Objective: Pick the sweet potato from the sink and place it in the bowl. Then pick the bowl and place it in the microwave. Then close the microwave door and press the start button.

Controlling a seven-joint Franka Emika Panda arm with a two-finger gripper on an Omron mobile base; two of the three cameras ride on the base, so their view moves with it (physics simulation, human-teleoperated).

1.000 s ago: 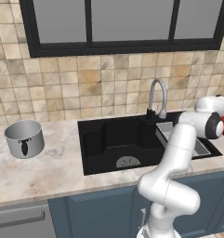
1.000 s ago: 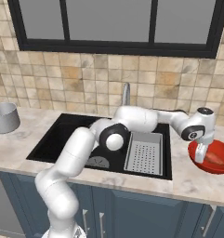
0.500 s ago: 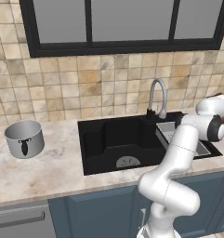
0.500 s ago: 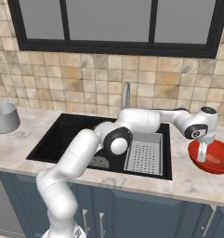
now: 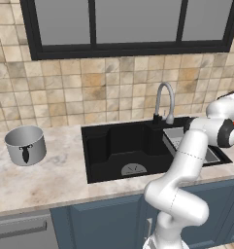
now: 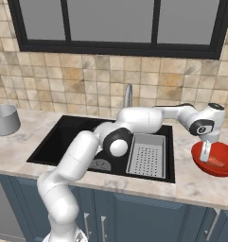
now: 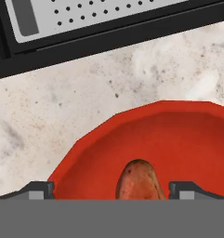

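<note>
The glossy red bowl (image 6: 219, 165) stands on the counter right of the black sink (image 6: 63, 139). The reddish-brown sweet potato (image 6: 216, 162) lies inside it. My gripper (image 6: 206, 151) hangs just above the bowl's left half, pointing down. In the hand view the sweet potato (image 7: 139, 181) rests on the bowl's floor (image 7: 178, 139) between my widely spread fingertips (image 7: 36, 189), with a gap on each side; the gripper is open and holds nothing. In the left base view a sliver of the bowl (image 5: 231, 136) shows behind my wrist. The microwave is out of view.
A grey perforated strainer tray (image 6: 146, 153) fills the sink's right part. The curved silver faucet (image 5: 163, 99) rises behind the basin. A steel pot (image 5: 25, 145) stands on the counter far left. Tiled wall and a dark window close the back.
The jaws have spread wide and the sweet potato now lies loose in the bowl. The hand has shifted slightly right over the bowl.
</note>
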